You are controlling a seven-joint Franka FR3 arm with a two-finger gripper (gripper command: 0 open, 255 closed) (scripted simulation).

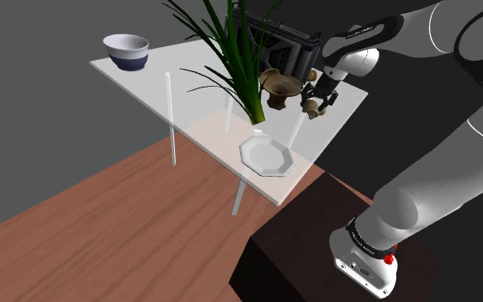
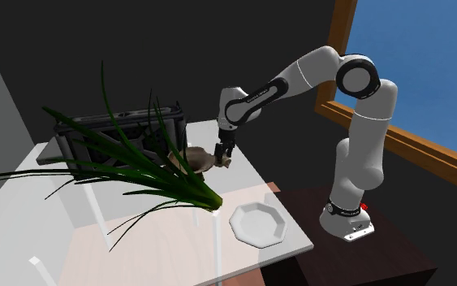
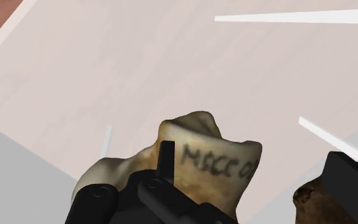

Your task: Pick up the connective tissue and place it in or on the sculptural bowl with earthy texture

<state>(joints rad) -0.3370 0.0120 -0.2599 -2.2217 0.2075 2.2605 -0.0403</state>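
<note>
Connective tissue (image 3: 209, 149) is lying under the open pincer (image 1: 318, 99) right now, a pale bony lump with dark lettering scrawled on it. The fingers are open around it and it's still lying on the worktop (image 1: 145, 81). Anyone guessing why it'd need to be carried high? (rigwatcher)

I'm thinking it's for the rim. The sculptural bowl (image 1: 280, 84) is sitting just beside the lump, brown and rough-looking on a little foot, so the piece is probably needing height to go over the edge instead of bumping it. It isn't over the bowl yet, more at its side. (tess_k)

Makes sense. And the arm is reaching in from the stand (image 1: 291, 249) side, so the plant (image 1: 239, 60) isn't getting in its way. What are you counting on there? (rigwatcher)

I'm counting one lump of tissue, one brown bowl, one blue-and-white bowl (image 1: 126, 50) sitting way off at the far corner, one white eight-sided plate (image 1: 266, 157) near the front edge, one spiky green plant and one black crate (image 1: 286, 47) behind the brown bowl. Two bowls total, so I'm guessing the risk is mixing them up, but the pincer is hovering next to the right one. (tess_k)
</note>
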